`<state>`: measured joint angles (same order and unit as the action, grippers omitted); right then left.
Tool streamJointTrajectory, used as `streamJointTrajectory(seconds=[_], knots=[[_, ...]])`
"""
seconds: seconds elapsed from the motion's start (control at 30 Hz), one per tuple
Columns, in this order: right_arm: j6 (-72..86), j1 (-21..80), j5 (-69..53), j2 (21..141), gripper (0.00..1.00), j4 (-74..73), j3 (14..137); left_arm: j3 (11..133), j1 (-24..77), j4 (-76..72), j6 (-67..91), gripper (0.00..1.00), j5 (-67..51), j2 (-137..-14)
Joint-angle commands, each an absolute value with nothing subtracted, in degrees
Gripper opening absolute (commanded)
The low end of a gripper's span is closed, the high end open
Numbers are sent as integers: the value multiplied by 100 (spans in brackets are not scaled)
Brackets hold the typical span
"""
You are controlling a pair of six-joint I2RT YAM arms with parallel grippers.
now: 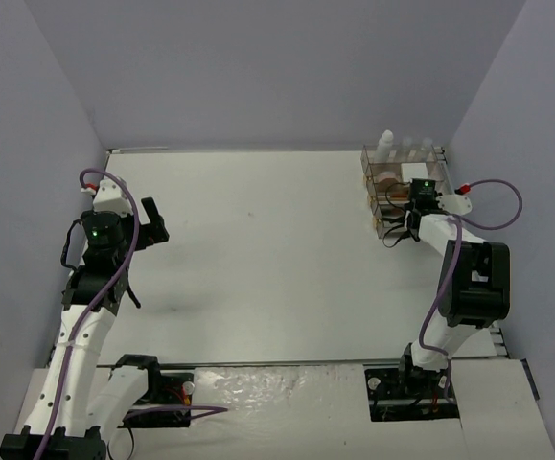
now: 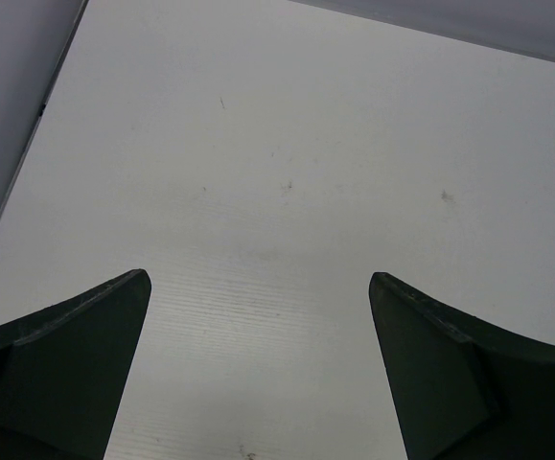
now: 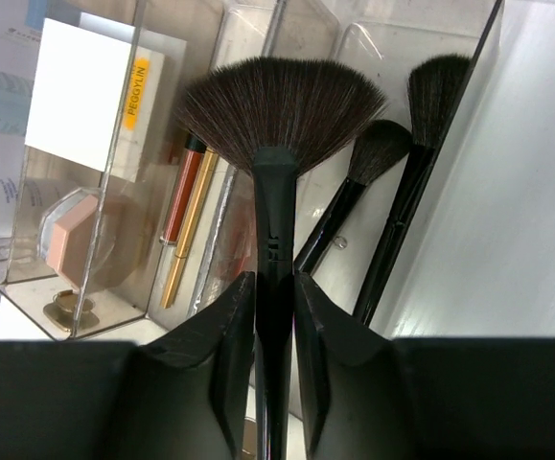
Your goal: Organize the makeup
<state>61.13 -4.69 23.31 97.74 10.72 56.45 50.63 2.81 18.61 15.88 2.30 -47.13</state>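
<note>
My right gripper (image 3: pixel 274 287) is shut on the handle of a black fan brush (image 3: pixel 279 115) and holds its bristles against the clear organizer (image 1: pixel 402 184) at the far right. Two more black brushes (image 3: pixel 378 153) lean in the compartment to its right. Red and tan pencils (image 3: pixel 183 216) stand to its left. A pink compact (image 3: pixel 66 244) and a white pad box (image 3: pixel 80 91) sit further left. White-capped bottles (image 1: pixel 387 146) stand at the organizer's back. My left gripper (image 2: pixel 258 287) is open and empty above the bare table at the far left (image 1: pixel 152 222).
The white table (image 1: pixel 258 249) is walled by grey panels on three sides. The organizer stands close to the right wall. A red-tipped part (image 1: pixel 465 187) of the right arm sits beside it.
</note>
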Motion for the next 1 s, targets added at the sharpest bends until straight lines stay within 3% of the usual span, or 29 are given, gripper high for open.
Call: streamJointTrajectory(seconds=[0.0,0.2,0.37,0.53,0.6,0.7,0.97], knots=[[6435,-410,2745,9823,23,1192,5835,5159,246,1529,1626,97,149,-4702],[6577,-396,2849,9820,27,1201,5800,5159,246,1535,1632,97,149,-4705],[6240,-367,2694,9600,38,1316,5812,5150,246,1537,1618,97,157,-4693],[4920,-264,2581,8858,60,1563,5791,5159,246,1530,1617,97,158,-4675],[4352,-264,2502,8350,78,1544,5758,5159,246,1536,1610,97,165,-4655],[3436,-264,2346,7558,96,1419,5638,5159,245,1547,1600,97,168,-4612],[2219,-258,1606,5246,100,634,4973,5182,246,1650,1520,97,199,-4471]])
